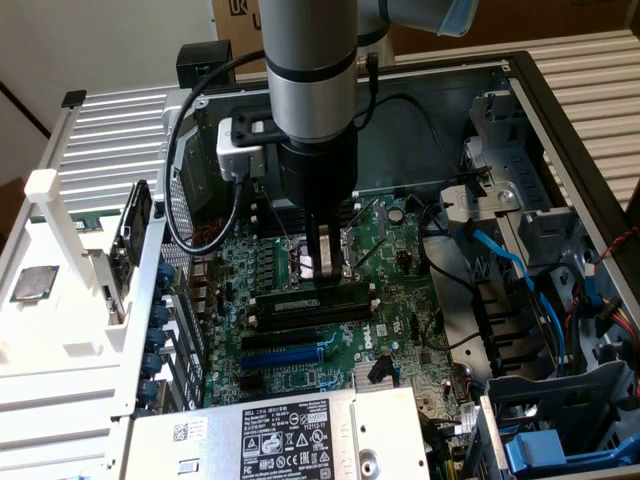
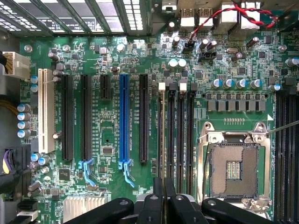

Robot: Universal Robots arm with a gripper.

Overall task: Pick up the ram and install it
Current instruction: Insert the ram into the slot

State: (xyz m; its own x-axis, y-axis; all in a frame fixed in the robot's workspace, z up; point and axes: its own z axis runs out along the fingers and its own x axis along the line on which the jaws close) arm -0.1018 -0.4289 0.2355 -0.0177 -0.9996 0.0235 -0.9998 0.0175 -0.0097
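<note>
**A:** Black fingers (image 2: 157, 200) of the gripper (image 2: 163, 183) are seen closest to the wrist camera. How are they set?

**B:** They are drawn almost together, with only a sliver of gap left. The thin top edge of the ram (image 2: 162, 135) is caught between them.

**A:** Where is the ram placed?

**B:** It is stood on edge in the outermost of the four black memory slots (image 2: 180, 135), on the side towards the blue expansion slot (image 2: 124, 121). In the exterior view the gripper (image 1: 322, 278) is set straight down on the ram (image 1: 295, 302), touching its top edge near the middle. Whether the stick is fully seated cannot be told.

**A:** What is found around it?

**B:** An uncovered processor socket (image 2: 233, 168) is seen just beyond the memory slots, all of it on the green motherboard (image 2: 117, 158).

**A:** And what is the board held in?

**B:** It is held in an open computer case (image 1: 560, 120) laid on its side. A power supply (image 1: 290, 435) with a black-and-white label is fitted at the near end. Blue cables (image 1: 510, 265) are run along the exterior view's right.

**A:** What is seen outside the case?

**B:** A white fixture (image 1: 60, 240) is placed at the exterior view's left, with a small square silver chip (image 1: 35, 283) laid on it. A ribbed grey surface (image 1: 110, 140) is spread behind, and cardboard boxes (image 1: 560, 20) are stacked farthest back.
</note>
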